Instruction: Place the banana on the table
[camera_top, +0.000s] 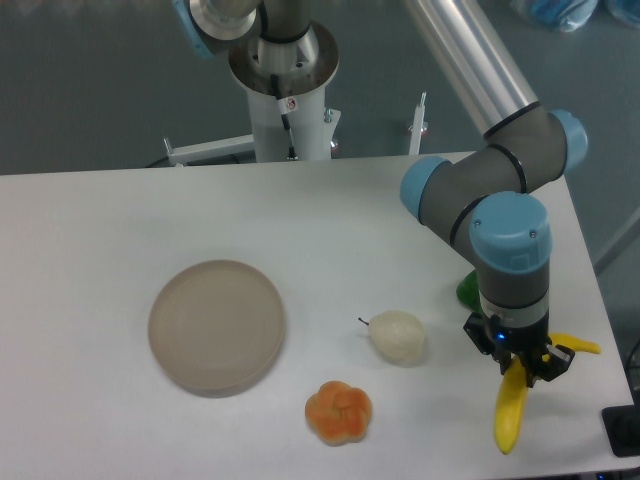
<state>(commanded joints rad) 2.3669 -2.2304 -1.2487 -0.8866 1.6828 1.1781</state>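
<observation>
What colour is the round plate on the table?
Beige: the round, flat plate on the white table, clear in the fixed camera view.

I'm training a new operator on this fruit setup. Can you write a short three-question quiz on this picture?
1. True or false: the plate has fruit on it.
2. What is the claw gripping?
A. pear
B. banana
C. orange fruit
3. Fill in: the pear lies between the plate and the ____.

Key:
1. False; it holds nothing.
2. B, the banana, near the table edge.
3. Claw (or banana).
</observation>
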